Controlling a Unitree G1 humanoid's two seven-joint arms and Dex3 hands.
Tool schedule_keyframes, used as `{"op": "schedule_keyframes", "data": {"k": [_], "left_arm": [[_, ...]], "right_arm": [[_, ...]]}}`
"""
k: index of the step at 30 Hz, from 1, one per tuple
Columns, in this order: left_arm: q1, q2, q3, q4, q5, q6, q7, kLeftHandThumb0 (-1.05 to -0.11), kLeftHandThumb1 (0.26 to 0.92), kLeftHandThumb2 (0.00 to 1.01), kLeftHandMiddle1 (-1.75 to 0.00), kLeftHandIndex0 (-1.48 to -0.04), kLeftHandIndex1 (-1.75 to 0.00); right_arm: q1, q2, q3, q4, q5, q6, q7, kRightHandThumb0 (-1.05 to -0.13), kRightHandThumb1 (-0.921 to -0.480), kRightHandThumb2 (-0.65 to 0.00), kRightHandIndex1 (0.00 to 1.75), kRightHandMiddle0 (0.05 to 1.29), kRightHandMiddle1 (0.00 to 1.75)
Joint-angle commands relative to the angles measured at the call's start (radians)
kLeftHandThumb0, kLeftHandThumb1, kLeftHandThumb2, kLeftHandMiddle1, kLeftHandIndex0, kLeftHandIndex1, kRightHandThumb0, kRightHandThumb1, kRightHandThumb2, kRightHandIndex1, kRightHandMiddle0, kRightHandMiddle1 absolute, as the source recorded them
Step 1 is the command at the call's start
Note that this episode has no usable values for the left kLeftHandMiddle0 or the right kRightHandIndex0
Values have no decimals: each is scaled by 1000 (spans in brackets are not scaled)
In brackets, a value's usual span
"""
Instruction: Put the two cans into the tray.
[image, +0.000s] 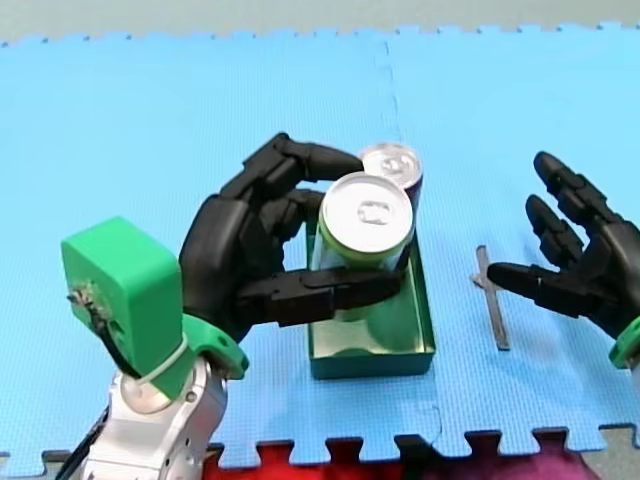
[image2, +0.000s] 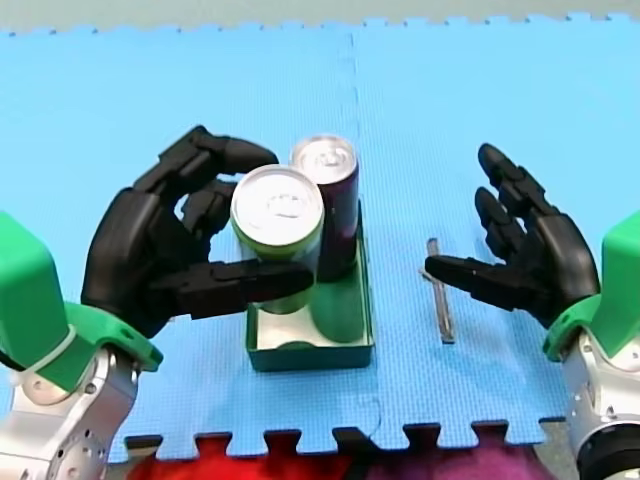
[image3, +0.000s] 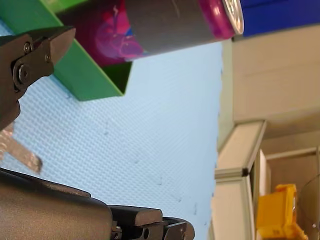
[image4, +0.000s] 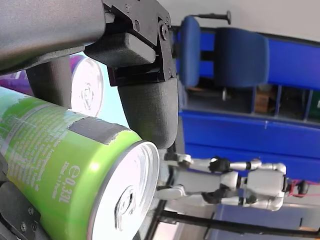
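My left hand (image: 372, 228) is shut on a green can (image2: 278, 215), thumb on its near side and fingers (image: 300, 160) round its far side. The can is held upright in the air above the green tray (image: 370, 362). A purple can (image: 392, 165) stands upright at the tray's far end, close behind the green one. The second wrist view shows the green can (image4: 65, 185) in my left hand's fingers (image4: 150, 110), with the purple can's top (image4: 87, 92) behind. My right hand (image: 525, 235) is to the right of the tray, holding nothing.
A thin metal strip (image: 492, 300) lies on the blue foam mat (image: 150, 120) between the tray and my right hand. A mat seam (image: 390, 80) runs away from the tray. The mat's toothed front edge (image: 330, 445) is close to the tray's near wall.
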Motion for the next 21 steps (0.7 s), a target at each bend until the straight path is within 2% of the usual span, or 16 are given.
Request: {"op": "schedule_keyframes", "data": {"k": [1, 11, 17, 21], "left_arm": [[8, 0, -4, -9, 8, -17, 4, -789, 921, 21, -1746, -613, -1746], [10, -4, 2, 21, 13, -45, -3, -784, 920, 21, -1746, -615, -1746], [26, -6, 3, 70, 18, -96, -16, -771, 919, 16, -1746, -617, -1746], [37, -12, 4, 90, 27, -129, -13, -722, 906, 5, -1746, -619, -1746]], "right_arm": [[3, -6, -2, -5, 3, 1, 3, -760, -684, -1, 4, 159, 0], [6, -6, -1, -5, 3, 1, 5, -781, -689, -1, 2, 159, 0], [11, -4, -1, -14, 5, -1, 7, -788, -690, 0, 3, 160, 0], [16, -2, -1, -22, 6, 0, 7, -796, -691, -1, 3, 162, 1]]}}
